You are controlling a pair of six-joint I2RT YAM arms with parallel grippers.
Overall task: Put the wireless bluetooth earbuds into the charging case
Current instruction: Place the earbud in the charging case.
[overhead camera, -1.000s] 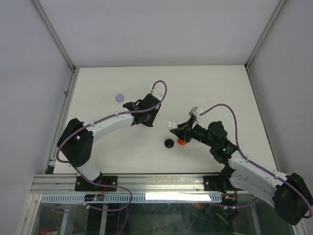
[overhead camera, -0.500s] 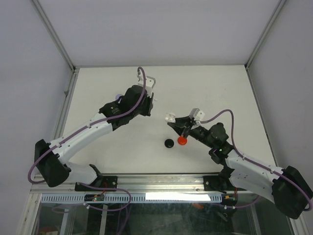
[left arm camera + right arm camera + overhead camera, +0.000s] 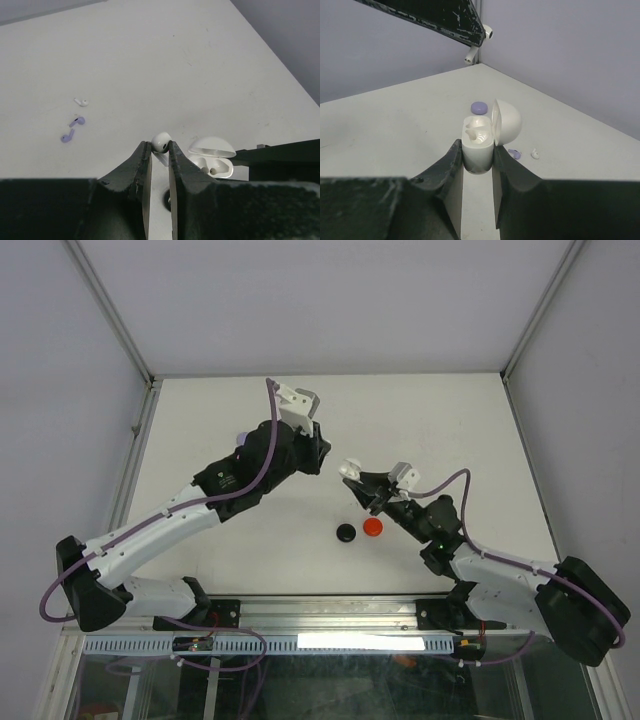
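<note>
My left gripper [image 3: 160,145] is shut on a white earbud [image 3: 161,141], pinching its round head between the fingertips. In the top view it [image 3: 320,454] hovers above the table's middle. My right gripper [image 3: 478,152] is shut on a white charging case [image 3: 478,142] with its lid [image 3: 508,121] open and both wells showing. In the top view it [image 3: 362,486] holds the case [image 3: 350,468] just right of the left gripper. The case [image 3: 212,159] lies close right of the held earbud. The held earbud [image 3: 487,33] hangs above the case in the right wrist view.
Two lavender earbuds [image 3: 77,121] [image 3: 66,136] and a second white earbud [image 3: 81,102] lie on the table. A lavender puck case [image 3: 479,107] sits farther back. A red case [image 3: 372,527] and a black case [image 3: 346,532] sit near the front middle.
My left arm has stretched out and swung its gripper right, toward the white case. My right gripper has moved the case up and away from the red case.
</note>
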